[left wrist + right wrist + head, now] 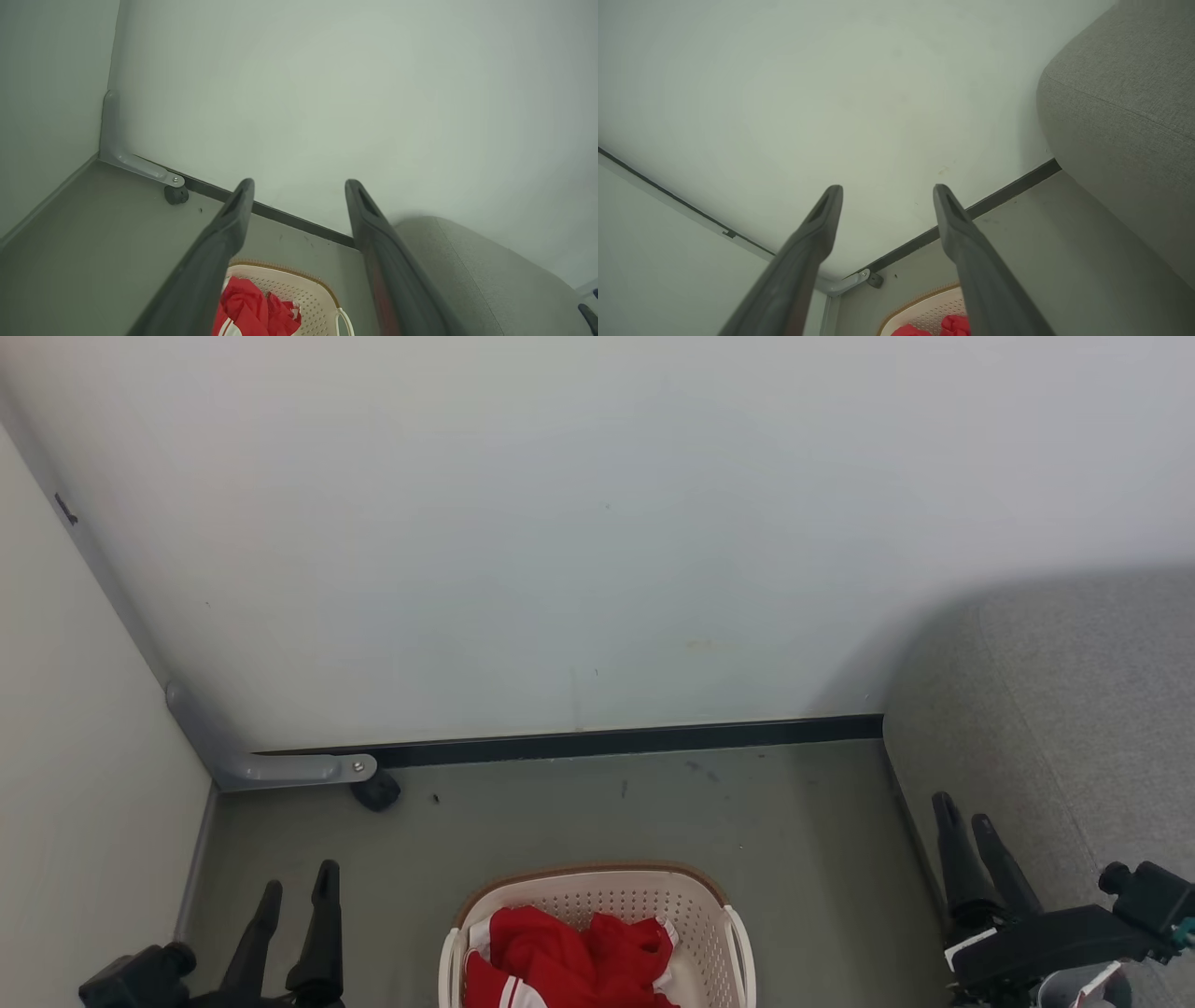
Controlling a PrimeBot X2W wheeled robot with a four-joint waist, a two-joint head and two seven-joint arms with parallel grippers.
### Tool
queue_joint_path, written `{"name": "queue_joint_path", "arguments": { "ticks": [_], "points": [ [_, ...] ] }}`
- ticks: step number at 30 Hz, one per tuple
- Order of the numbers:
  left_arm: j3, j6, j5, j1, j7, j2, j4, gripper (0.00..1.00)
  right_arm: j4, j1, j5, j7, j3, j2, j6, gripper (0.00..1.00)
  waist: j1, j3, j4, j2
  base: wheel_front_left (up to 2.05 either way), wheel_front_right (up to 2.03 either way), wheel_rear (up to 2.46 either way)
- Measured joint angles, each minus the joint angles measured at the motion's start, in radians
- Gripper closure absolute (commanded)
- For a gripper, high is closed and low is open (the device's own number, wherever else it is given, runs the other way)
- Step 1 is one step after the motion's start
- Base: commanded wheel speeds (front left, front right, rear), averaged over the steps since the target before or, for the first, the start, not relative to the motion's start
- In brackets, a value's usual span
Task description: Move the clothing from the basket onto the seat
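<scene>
The left gripper hangs released, its two dark fingers spread with nothing between them, above a grey-green floor. A pale side wall rises to its left. Ahead of its fingertips, a grey metal bracket sits in the corner, with a small black knob just beside the bracket's end. From there a dark skirting strip runs rightward along the foot of the pale back wall.

To the right of the left gripper, between it and the right gripper, the basket stands on the floor, cream and perforated under a brown rim. The clothing lies crumpled inside it, red with white stripes, touching neither gripper.

The right gripper is likewise parted and empty. Just beside it on its right is the seat, grey woven fabric with a rounded corner reaching the back wall.
</scene>
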Motion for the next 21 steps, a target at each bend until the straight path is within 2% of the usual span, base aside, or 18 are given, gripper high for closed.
{"name": "queue_joint_path", "arguments": {
  "ticks": [9, 21],
  "points": [
    [-0.035, 0.033, 0.125, -0.003, -0.033, 0.017, -0.002, 0.00, 0.012, -0.021, -0.127, -0.035, 0.080, -0.040, -0.026, 0.00, 0.0000, 0.000, -0.002, 0.0000, 0.00, 0.00, 0.00],
    [-0.069, 0.060, 0.266, -0.016, -0.081, 0.034, -0.011, 0.00, 0.015, -0.049, -0.242, -0.079, 0.155, -0.065, -0.041, 0.00, 0.0000, -0.007, -0.002, -0.0001, 0.00, 0.00, 0.00]
  ]
}}
